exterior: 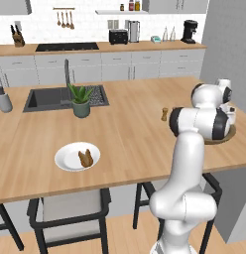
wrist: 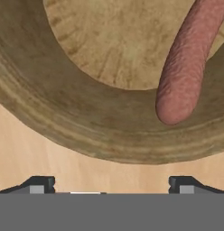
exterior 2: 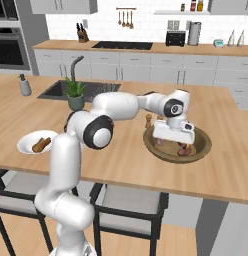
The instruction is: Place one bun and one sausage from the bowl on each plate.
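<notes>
In the hand view we see our gripper point(wrist: 112, 182) with jaws spread wide and empty, low at the frame's bottom. The pink sausage point(wrist: 186, 63) lies upper right inside the wooden bowl point(wrist: 86, 131), its long axis running steeply, nearly toward us.

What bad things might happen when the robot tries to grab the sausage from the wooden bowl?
1. The open pincer hangs low over the bowl, and in the hand view the thick rim sits right ahead of the fingertips, so it might bump the rim.
2. The sausage leans against the bowl's sloping wall and is round, so it might roll or slip away.
3. Small wooden shakers stand close by and might get knocked over.
</notes>
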